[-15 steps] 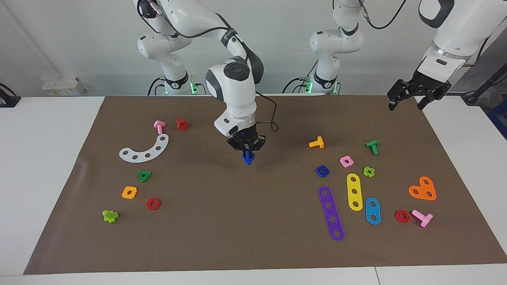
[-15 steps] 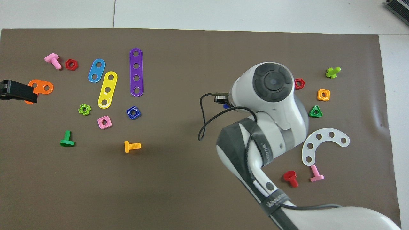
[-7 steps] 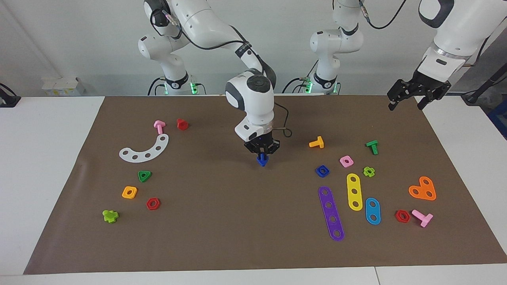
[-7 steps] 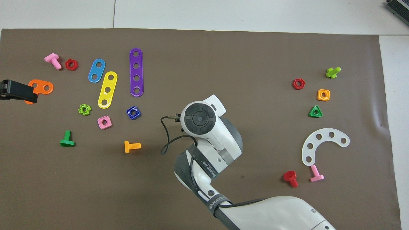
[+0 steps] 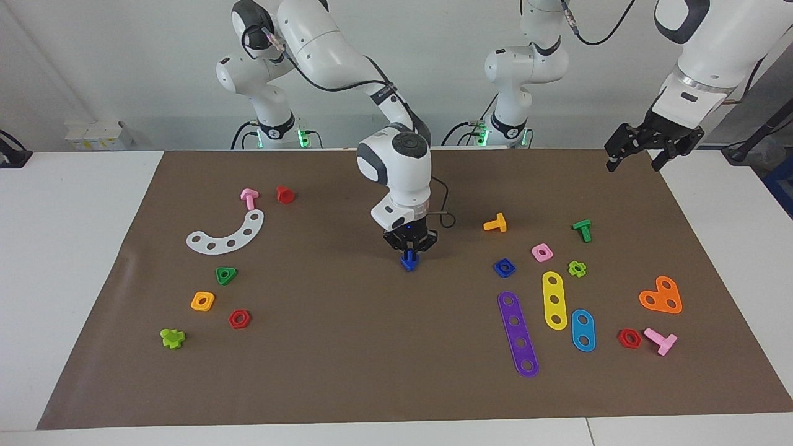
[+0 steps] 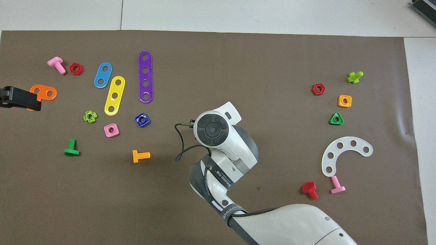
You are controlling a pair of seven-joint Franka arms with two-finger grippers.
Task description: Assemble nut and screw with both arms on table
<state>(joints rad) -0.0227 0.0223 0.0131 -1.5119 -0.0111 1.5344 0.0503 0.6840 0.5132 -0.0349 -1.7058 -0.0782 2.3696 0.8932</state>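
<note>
While the left arm waits with its gripper raised over the mat's corner at its own end of the table, its fingers spread and holding nothing, the right arm leans out over the middle of the brown mat. In the overhead view the left gripper shows as a black bar partly covering an orange heart-shaped plate.

Nearest the robots at the right arm's end lie a pink bolt and a red bolt, with a white curved strip just beside them.

The right gripper points straight down at the mat's centre, its fingers closed on the shaft of the blue screw. The screw hangs head down, its triangular head at or just above the mat; whether it touches cannot be told. From above, the arm's wrist hides both gripper and screw.

Toward the left arm's end, the blue nut lies flat on the mat, hole up, well apart from the screw. A pink square nut lies near it, and an orange bolt lies nearer to the robots than both.

Farther out, just beside the blue nut, a purple strip lies flat, with a yellow strip beside it.
</note>
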